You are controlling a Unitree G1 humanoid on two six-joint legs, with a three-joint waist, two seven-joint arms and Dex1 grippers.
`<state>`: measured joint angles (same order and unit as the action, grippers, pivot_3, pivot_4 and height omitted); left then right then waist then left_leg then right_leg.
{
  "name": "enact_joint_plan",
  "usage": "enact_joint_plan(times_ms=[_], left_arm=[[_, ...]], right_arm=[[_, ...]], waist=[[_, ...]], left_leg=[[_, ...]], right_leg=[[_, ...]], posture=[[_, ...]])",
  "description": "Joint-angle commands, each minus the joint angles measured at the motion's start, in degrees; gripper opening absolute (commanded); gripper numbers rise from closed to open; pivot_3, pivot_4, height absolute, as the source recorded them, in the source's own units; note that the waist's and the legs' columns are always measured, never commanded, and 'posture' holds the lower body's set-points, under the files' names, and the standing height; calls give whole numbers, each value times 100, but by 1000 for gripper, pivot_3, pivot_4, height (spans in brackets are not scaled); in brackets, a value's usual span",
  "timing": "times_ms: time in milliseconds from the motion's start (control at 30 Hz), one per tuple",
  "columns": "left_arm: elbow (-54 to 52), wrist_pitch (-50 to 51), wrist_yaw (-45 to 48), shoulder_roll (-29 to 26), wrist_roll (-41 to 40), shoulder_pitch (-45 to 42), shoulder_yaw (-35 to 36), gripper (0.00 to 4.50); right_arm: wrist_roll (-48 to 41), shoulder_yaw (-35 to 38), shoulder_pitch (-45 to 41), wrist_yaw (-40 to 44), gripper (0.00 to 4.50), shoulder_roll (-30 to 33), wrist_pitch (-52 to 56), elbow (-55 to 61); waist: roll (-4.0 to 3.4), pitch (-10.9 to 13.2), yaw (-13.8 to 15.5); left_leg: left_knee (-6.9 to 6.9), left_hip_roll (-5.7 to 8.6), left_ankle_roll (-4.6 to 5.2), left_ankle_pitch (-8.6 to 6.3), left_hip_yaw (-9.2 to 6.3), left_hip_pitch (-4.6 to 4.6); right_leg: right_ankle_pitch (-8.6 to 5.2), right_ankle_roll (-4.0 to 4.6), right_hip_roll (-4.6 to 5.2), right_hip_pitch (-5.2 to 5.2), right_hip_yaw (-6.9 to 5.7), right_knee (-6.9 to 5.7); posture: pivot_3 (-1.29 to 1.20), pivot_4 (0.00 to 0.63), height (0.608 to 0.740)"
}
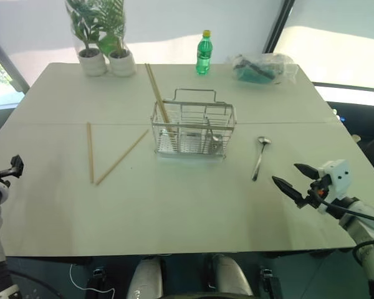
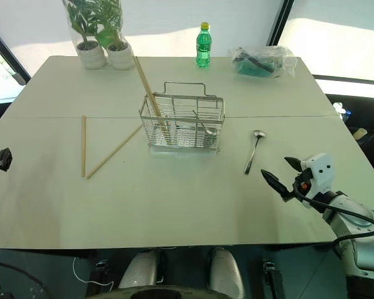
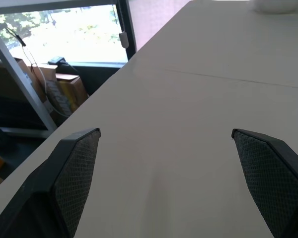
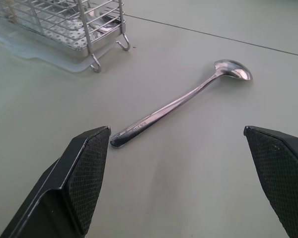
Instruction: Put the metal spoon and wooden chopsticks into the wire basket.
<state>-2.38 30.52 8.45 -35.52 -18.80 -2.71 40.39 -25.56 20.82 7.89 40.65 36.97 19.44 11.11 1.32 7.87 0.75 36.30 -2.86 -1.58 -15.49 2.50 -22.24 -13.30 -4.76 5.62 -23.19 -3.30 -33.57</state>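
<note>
The metal spoon [image 1: 260, 157] lies flat on the table to the right of the wire basket [image 1: 193, 107], its bowl pointing away from me. My right gripper [image 4: 176, 130] hovers open just short of the spoon's handle end [image 4: 120, 140], empty. Two wooden chopsticks [image 1: 90, 151] [image 1: 121, 157] lie on the table left of the basket, forming a V. Another pair of chopsticks [image 1: 154, 90] stands leaning in the basket's left compartment. My left gripper [image 3: 165, 133] is open and empty over the table's left edge, far from the chopsticks.
Two potted plants [image 1: 103, 59] stand at the back left, a green bottle [image 1: 203, 53] at the back middle and a clear plastic bag [image 1: 265, 67] at the back right. The basket sits on a clear tray [image 4: 44, 49]. Clutter sits beyond the table's left edge [image 3: 44, 94].
</note>
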Motion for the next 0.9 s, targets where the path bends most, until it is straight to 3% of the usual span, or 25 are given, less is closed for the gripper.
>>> enact_joint_plan(times_ms=[33, 700, 900], left_arm=[[-79, -154, 43, -169, 163, 14, -64, 4488], [-43, -245, 174, -246, 148, -76, 23, 4488], [-710, 200, 950, -371, -701, -157, 65, 4488]], right_arm=[[-61, 67, -15, -42, 4447, -34, -21, 216], [47, 56, -324, -179, 4447, 40, 55, 195], [281, -66, -668, -190, 4447, 364, 186, 216]], waist=[[-1, 0, 0], [3, -2, -1], [2, -1, -2]], left_leg=[[0, 0, 0, 0, 0, 0], [1, 0, 0, 0, 6, 0], [6, 0, 0, 1, 6, 0]], right_leg=[[0, 0, 0, 0, 0, -1], [0, 0, 0, 0, 2, -6], [1, 0, 0, -1, 3, -13]], posture=[[0, 150, 717], [0, 150, 717], [0, 150, 717]])
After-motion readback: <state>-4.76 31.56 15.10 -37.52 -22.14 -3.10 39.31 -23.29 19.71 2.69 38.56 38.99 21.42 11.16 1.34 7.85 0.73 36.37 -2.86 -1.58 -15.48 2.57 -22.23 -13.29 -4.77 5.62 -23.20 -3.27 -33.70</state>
